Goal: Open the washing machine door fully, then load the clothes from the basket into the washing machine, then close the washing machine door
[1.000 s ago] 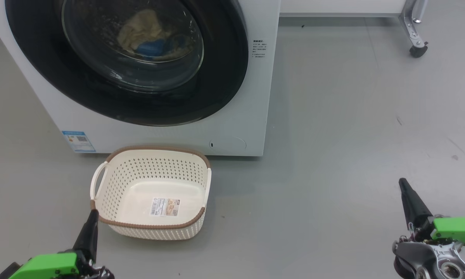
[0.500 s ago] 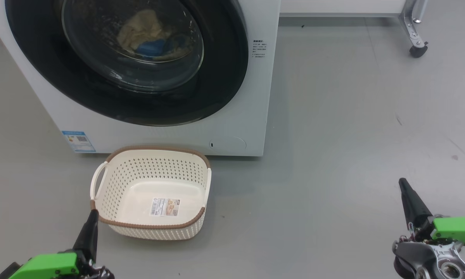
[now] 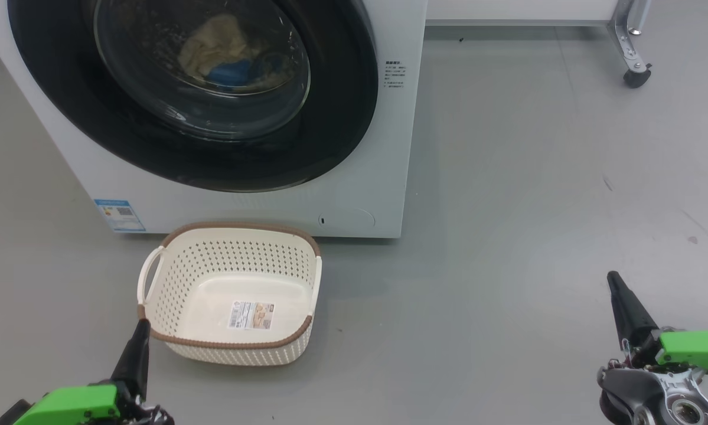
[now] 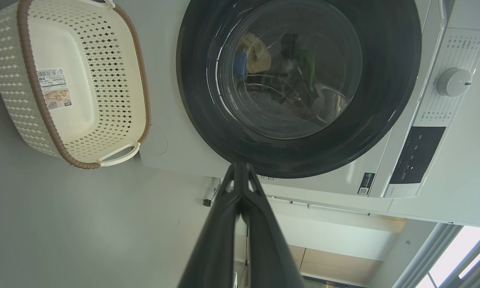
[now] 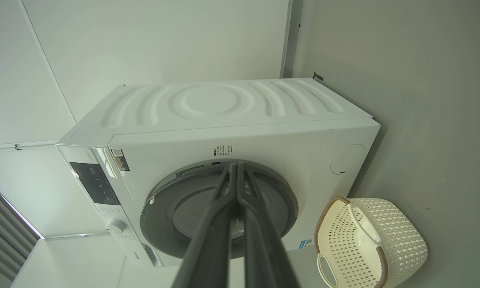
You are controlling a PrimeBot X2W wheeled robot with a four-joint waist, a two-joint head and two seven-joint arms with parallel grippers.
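Nothing moved in the last second: left gripper (image 3: 142, 329) and right gripper (image 3: 614, 281) parked, jaws pinched together. I see the washing machine door (image 3: 342, 118) shut ahead-left, clothes (image 3: 224, 53) behind it, basket (image 3: 235, 348) empty. Left arm's nearer, I reckon.

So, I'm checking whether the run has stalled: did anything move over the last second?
Nothing visibly changed. The round black-rimmed glass door stays shut over the pale yellow and blue clothes, the cream perforated plastic basket sits empty, and the left gripper and right gripper stay shut.

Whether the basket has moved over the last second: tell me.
No. The basket keeps its place before the washing machine, just right of the blue label sticker.
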